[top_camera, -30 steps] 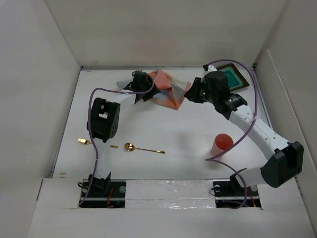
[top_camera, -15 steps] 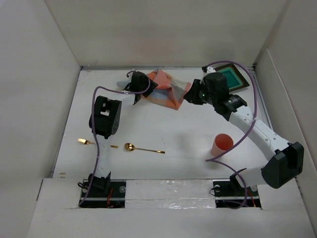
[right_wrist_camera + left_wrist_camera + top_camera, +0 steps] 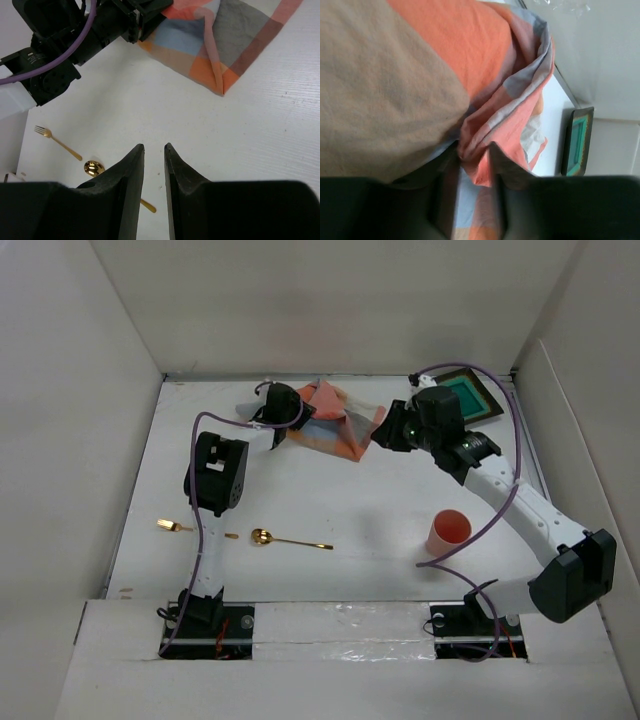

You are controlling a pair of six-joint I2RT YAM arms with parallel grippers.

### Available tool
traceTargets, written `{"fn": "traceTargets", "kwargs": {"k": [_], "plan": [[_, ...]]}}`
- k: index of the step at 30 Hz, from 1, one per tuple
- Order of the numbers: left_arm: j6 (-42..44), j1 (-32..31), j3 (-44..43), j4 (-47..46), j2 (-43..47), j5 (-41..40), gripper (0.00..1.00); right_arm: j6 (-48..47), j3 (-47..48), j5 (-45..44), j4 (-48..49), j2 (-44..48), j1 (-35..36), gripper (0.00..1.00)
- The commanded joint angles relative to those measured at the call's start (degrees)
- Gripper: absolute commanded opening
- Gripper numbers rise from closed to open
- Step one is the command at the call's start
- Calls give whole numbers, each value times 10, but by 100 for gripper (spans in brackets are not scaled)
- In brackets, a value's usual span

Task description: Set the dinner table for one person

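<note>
The white dinner table (image 3: 340, 490) carries a crumpled orange-and-grey checked cloth mat (image 3: 338, 426) at the back. My left gripper (image 3: 298, 423) is over the middle of the mat. In the left wrist view its jaws (image 3: 474, 150) are pinched on an orange fold of the mat (image 3: 485, 65). My right gripper (image 3: 386, 432) hovers off the mat's right corner. In the right wrist view it (image 3: 154, 146) stands narrowly open over bare table with nothing between its fingers, and the mat (image 3: 225, 40) lies ahead of it.
A gold fork (image 3: 172, 526) and gold spoon (image 3: 275, 538) lie near the left front. An orange cup (image 3: 449, 530) stands at the right front. A dark square plate with a green middle (image 3: 470, 398) sits in the back right corner. White walls enclose the table.
My left gripper has closed from half open onto a fold at the mat's middle. The right gripper has barely shifted.
</note>
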State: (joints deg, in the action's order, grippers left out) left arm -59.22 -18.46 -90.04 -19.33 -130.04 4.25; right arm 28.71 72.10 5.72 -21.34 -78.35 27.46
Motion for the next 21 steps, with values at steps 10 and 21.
{"fn": "traceTargets", "kwargs": {"k": [10, 21], "plan": [[51, 19, 61, -36, 137, -3, 0, 8, 17, -52, 8, -45, -21, 48], [97, 32, 283, 31, 350, -14, 0, 90, 226, -180, -51, -299, -45, 51]]}}
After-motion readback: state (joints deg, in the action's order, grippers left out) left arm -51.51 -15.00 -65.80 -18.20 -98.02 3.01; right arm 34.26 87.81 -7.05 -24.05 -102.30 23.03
